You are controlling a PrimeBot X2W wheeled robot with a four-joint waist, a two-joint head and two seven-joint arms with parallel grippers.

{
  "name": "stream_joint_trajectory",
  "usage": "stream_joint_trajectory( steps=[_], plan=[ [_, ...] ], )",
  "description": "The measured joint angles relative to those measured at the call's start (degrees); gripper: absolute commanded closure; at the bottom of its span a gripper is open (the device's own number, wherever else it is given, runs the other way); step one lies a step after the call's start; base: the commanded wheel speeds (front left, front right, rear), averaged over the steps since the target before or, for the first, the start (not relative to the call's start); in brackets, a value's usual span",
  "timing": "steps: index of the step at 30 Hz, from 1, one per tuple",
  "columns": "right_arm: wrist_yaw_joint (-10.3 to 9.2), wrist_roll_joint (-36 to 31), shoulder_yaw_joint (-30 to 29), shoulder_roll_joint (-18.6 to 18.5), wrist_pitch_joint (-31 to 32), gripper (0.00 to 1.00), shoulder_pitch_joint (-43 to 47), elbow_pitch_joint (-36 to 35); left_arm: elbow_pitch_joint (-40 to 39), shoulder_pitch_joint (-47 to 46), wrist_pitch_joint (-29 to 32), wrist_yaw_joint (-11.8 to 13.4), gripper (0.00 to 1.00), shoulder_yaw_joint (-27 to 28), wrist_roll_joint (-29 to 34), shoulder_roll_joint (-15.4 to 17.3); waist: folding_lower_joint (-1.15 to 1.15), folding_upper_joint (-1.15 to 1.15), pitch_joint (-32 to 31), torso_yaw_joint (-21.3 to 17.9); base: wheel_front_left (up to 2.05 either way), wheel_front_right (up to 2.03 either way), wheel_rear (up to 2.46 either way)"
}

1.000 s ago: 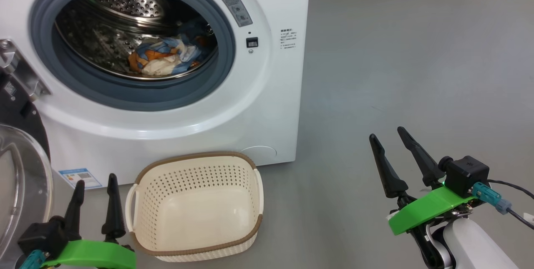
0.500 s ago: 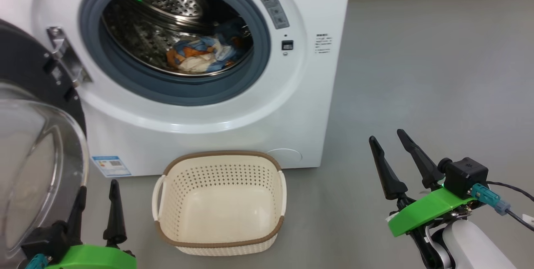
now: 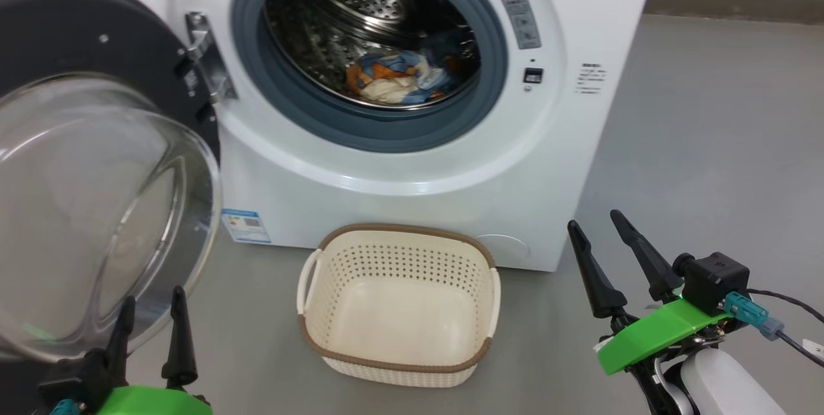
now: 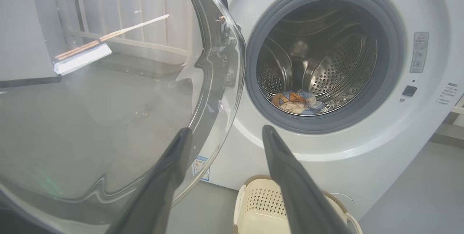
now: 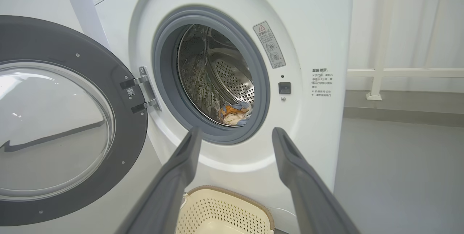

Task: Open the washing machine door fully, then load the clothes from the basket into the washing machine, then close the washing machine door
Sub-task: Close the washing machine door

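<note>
head view, step: loading looks done imo. the basket sits empty on the floor just in front of the washing machine, and the clothes lie bunched low in the drum. so only the closing step to go.
head view, door: the washing machine door hangs wide open on its hinge at the left, glass bowl bulging toward me.
head view, pincers: my left gripper is low by the door's bottom rim, spread wide, nothing in it. my right gripper is off to the right over bare floor, also wide & empty.
left wrist view, next move: prob need my left fingers round the door's far edge, then swing it across to the gasket & press till it latches. 1 finger overlaps the glass here, touching or not, cant tell.
left wrist view, cut off: basket runs off the bottom edge.
right wrist view, hidden: the door's outer face & handle point away from me, so idk where the grab spot is. cant count the clothes either, it's just 1 blue/orange/cream heap.
</note>
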Motion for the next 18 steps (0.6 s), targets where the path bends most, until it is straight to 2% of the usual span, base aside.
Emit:
stream_joint_trajectory(
  steps=[18],
  plan=[
    [0.00, 0.83, 0.14, 0.92, 0.01, 0.00, 0.14, 0.38, 0.82, 0.04, 0.00, 0.18, 0.00, 0.86, 0.54, -0.13, 0.00, 0.00, -0.92, 10.54, 0.00, 0.00, 0.00]
  ],
)
